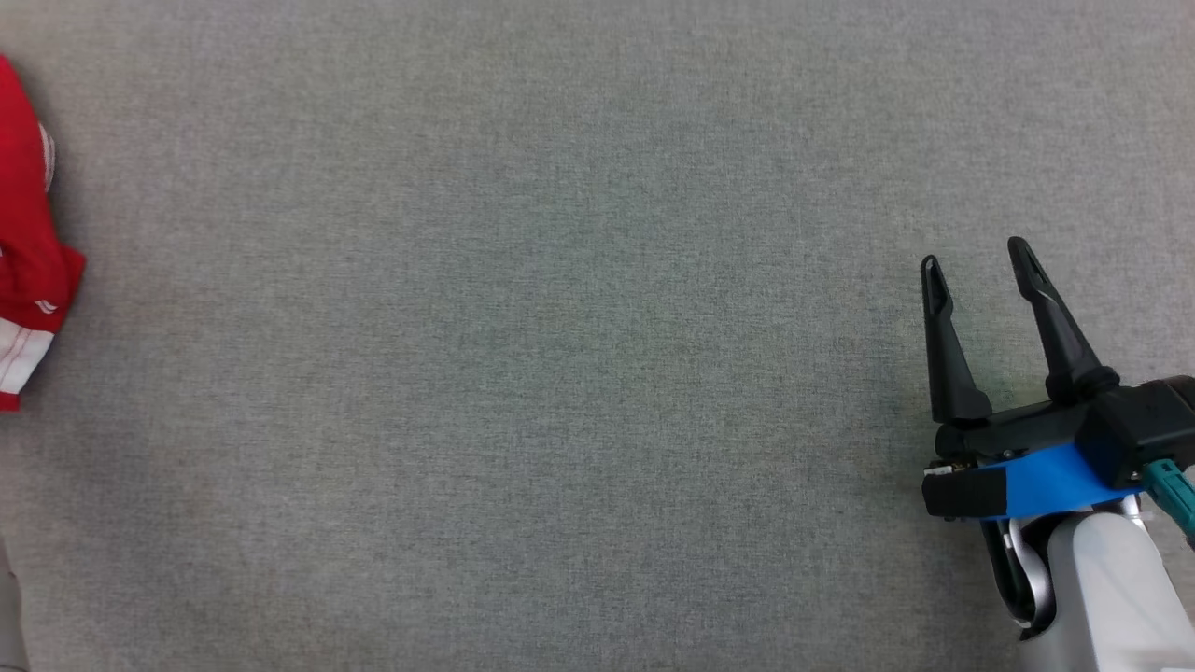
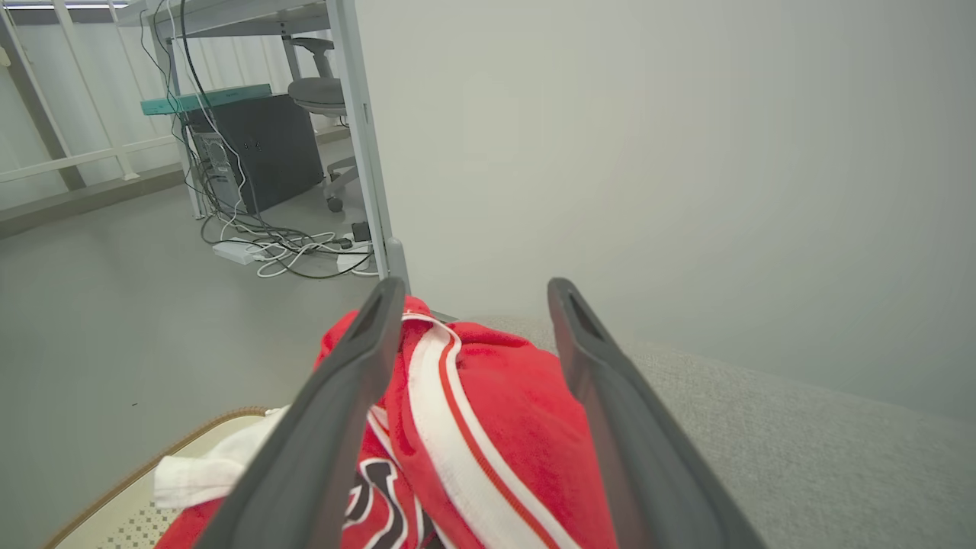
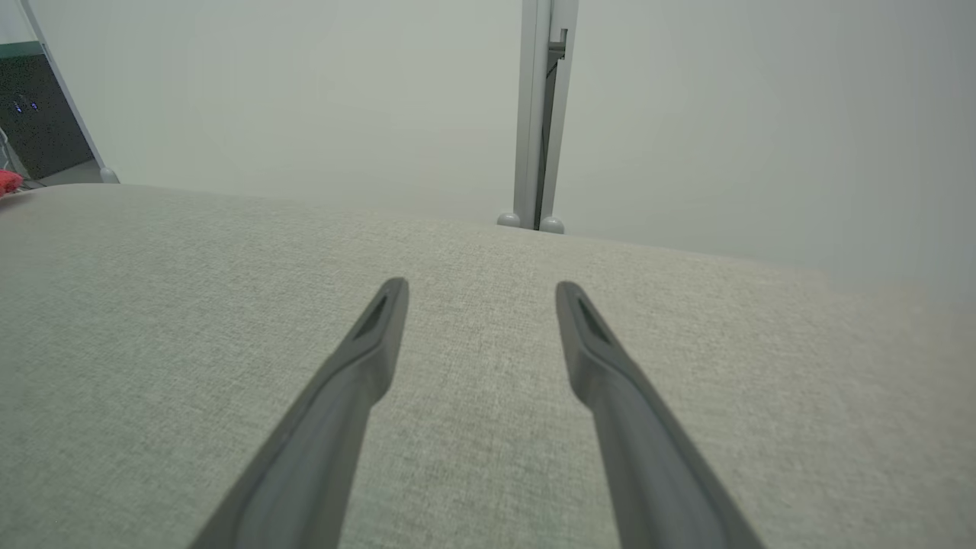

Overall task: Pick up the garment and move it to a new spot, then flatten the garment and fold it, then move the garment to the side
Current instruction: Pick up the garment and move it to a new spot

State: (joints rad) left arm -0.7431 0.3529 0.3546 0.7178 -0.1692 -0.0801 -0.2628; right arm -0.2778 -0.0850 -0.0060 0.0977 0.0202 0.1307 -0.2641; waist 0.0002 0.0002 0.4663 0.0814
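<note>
I see the red garment (image 1: 28, 243) bunched at the worktop's (image 1: 560, 373) left edge. My left gripper (image 2: 474, 297) hangs just over it, fingers spread wide, gripping nothing. My right gripper (image 1: 976, 259) is released too, over the worktop's right side.

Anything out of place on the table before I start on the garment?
The red garment is bunched in a heap at the far left edge of the table, partly cut off in the head view. The open left gripper points at it; the open right gripper hangs over bare table. Nothing looks spilled or damaged.
</note>
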